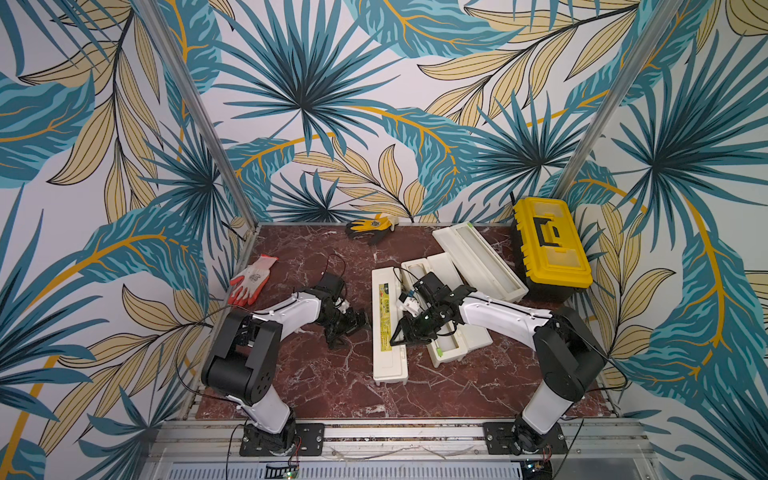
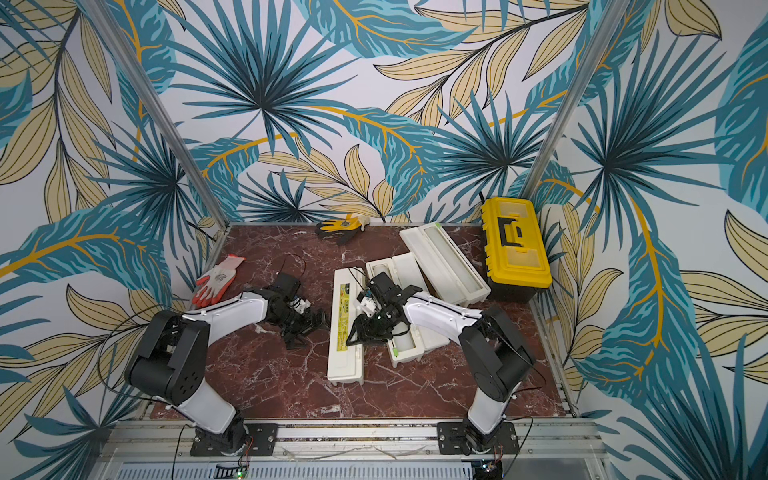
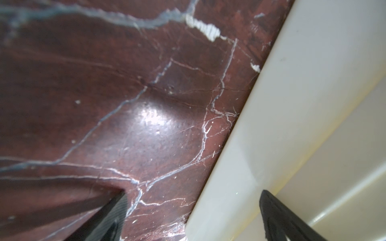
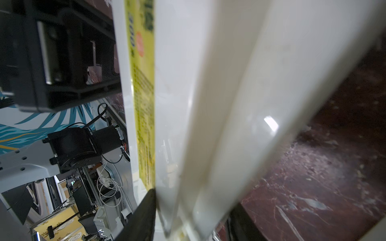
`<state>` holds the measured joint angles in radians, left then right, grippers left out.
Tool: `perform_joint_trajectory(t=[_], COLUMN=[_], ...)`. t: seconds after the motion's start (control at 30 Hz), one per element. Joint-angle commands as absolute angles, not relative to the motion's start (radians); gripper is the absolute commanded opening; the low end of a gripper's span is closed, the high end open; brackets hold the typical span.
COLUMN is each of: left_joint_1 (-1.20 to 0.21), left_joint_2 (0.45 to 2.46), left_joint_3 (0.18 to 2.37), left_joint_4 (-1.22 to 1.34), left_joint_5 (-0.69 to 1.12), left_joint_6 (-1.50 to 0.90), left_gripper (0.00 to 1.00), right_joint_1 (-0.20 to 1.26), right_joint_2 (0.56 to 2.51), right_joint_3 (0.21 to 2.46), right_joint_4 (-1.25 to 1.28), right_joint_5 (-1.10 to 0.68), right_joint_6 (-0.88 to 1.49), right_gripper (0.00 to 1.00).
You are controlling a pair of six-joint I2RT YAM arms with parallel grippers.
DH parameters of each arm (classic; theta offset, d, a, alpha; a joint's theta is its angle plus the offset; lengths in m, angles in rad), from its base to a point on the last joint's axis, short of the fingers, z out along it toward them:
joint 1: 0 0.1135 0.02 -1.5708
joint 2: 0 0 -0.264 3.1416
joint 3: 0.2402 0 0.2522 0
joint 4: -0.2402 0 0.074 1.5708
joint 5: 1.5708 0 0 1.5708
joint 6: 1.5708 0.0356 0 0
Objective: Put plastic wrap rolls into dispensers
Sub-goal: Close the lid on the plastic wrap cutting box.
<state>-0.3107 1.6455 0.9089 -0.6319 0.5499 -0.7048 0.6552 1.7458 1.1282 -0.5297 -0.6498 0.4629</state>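
I see rt fingers (image 1: 398,332) astride labelled dispenser's (image 1: 388,361) long edge — can't tell if clamped; left fingers (image 1: 353,331) released at its opp. wall. It runs front-to-back; roll (image 1: 445,344) lies in neighbouring open dispenser (image 1: 471,338).

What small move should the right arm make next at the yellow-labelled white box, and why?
Probably raise the right end effector slightly, grip kept. Its wrist view shows its fingers either side of a cream-white edge beside the labelled dispenser; which box that edge belongs to is unclear, so a small lift would show whether a lid swings up. The left end effector stands open.
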Motion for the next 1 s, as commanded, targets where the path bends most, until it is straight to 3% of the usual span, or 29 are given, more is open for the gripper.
perform_joint_trajectory(t=[0.0,0.23,0.4,0.73,0.77,0.97], left_joint_1=[-0.318,-0.31,-0.308,-0.218,-0.214,-0.214], left_joint_2=[1.698,1.685,1.677,1.549,1.546,1.598], left_joint_3=[0.846,0.869,0.857,0.793,0.792,0.811], left_joint_4=[-0.69,-0.714,-0.715,-0.753,-0.753,-0.752], left_joint_5=[0.446,0.437,0.427,0.377,0.379,0.391], left_joint_6=[-0.692,-0.681,-0.682,-0.684,-0.681,-0.667], left_gripper=[1.0,1.0,1.0,1.0,1.0,1.0], right_joint_1=[0.693,0.707,0.718,0.773,0.773,0.773], right_joint_2=[1.877,1.915,1.943,2.078,2.077,1.989], right_joint_3=[1.097,1.127,1.118,1.378,1.384,1.325], right_joint_4=[-0.635,-0.66,-0.591,-0.616,-0.625,-0.642], right_joint_5=[-0.499,-0.467,-0.514,-0.534,-0.528,-0.458], right_joint_6=[0.391,0.438,0.452,0.384,0.379,0.384], right_gripper=[0.39,0.5,0.48,0.49,0.5,0.81])
